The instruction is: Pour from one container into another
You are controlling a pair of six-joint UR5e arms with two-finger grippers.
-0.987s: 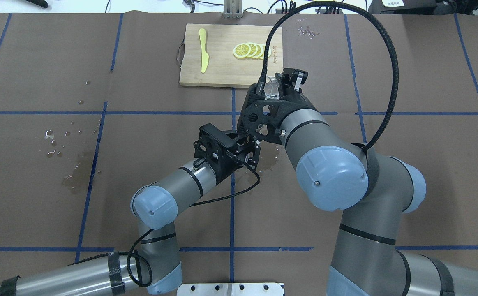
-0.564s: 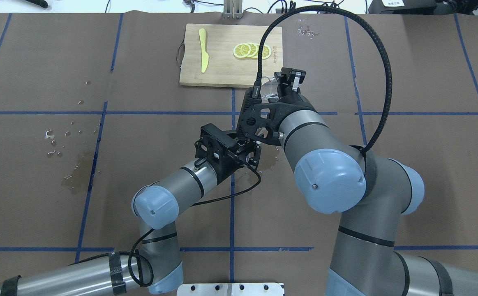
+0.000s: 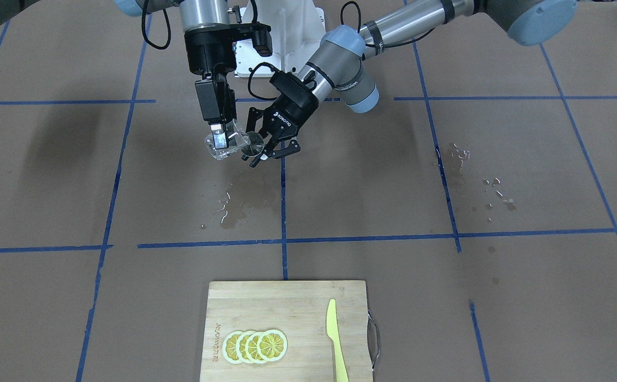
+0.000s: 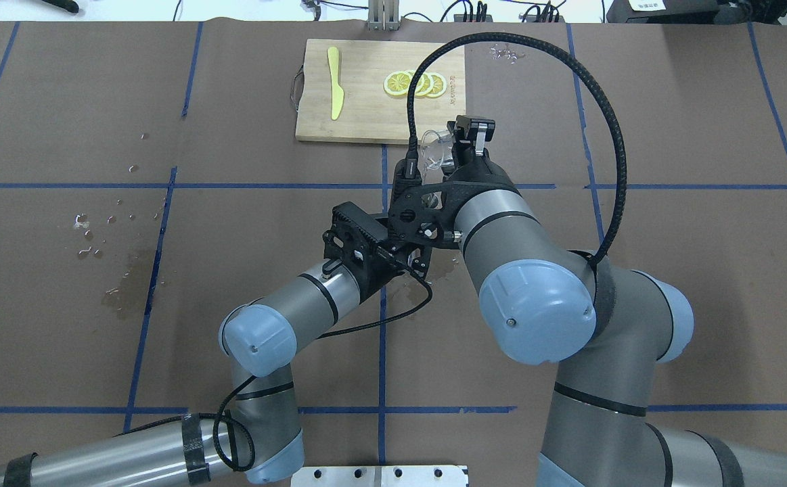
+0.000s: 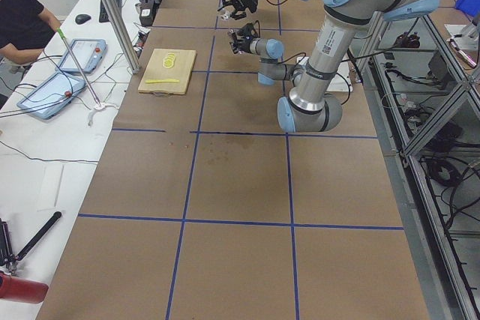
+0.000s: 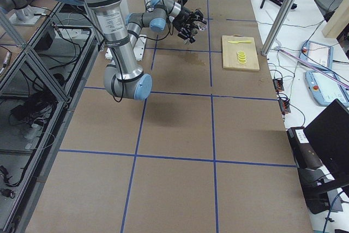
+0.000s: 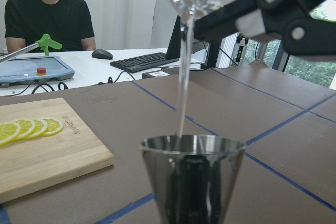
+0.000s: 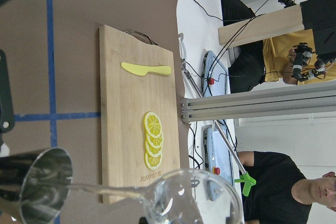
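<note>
Clear glass cup (image 3: pixel 215 152), tilted, clamped in the right gripper (image 3: pixel 223 142), trickling a thin stream (image 7: pixel 182 93) into a shiny steel cone-shaped jigger (image 3: pixel 254 144) gripped by the left gripper (image 3: pixel 267 144).

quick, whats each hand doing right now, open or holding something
left hand: closed on the steel jigger, held upright
right hand: closed on the glass cup, tipped, with a thin stream running into the jigger

The worktop (image 3: pixel 446 297) is covered with brown paper, and blue tape lines (image 3: pixel 284 212) divide it into squares. A wooden cutting board (image 3: pixel 287 302) lies flat at the side far from the robot. A wet patch (image 3: pixel 236 212) is near the middle, and small drops (image 3: pixel 491 185) lie toward the robot's left.
</note>
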